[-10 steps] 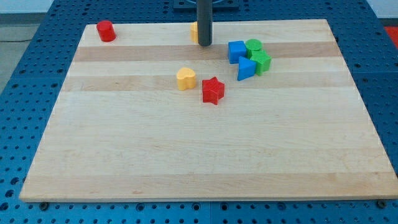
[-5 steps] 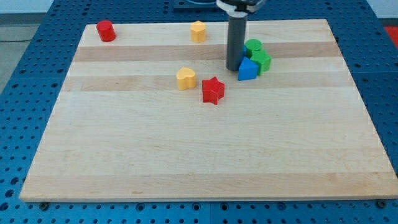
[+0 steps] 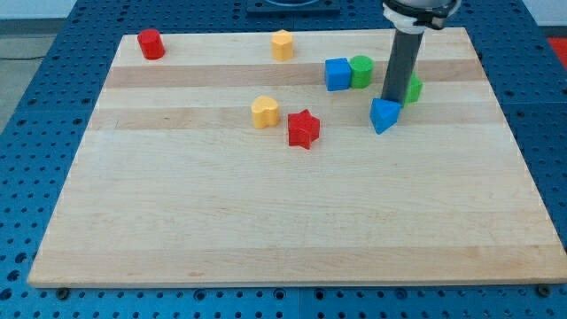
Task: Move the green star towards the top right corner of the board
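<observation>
On the counter [image 3: 292,221] I count eight blocks: two red, two yellow, two blue, two green. No claw on this rig, so no jaw state to report; my tip [image 3: 392,100] sits right behind the blue triangular block [image 3: 384,115]. The green star [image 3: 413,88], mostly hidden, touches the rod's right side, toward the view's upper right.

My tip [image 3: 392,99] touches the triangle block [image 3: 384,115], left of the star [image 3: 413,88].
</observation>
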You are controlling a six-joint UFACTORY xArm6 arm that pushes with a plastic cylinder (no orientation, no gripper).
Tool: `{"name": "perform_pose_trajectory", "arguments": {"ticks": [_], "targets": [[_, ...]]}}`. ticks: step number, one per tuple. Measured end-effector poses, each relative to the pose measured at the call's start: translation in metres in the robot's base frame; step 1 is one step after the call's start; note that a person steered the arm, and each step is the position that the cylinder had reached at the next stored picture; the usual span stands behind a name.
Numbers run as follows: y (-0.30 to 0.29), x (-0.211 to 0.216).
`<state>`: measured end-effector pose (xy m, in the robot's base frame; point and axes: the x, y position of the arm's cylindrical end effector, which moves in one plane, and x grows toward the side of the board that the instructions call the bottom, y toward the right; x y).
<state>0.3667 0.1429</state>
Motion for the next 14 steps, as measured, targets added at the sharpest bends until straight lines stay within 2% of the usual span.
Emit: {"name": "perform_pose_trajectory", "arguments": {"ticks": [2, 5, 7, 10, 12, 14], "targets": [[0.005, -0.021], [0.06, -0.007], [0.053, -0.04], [0.035, -0.049], [0.031, -0.077], [0.01, -0.078]]}}
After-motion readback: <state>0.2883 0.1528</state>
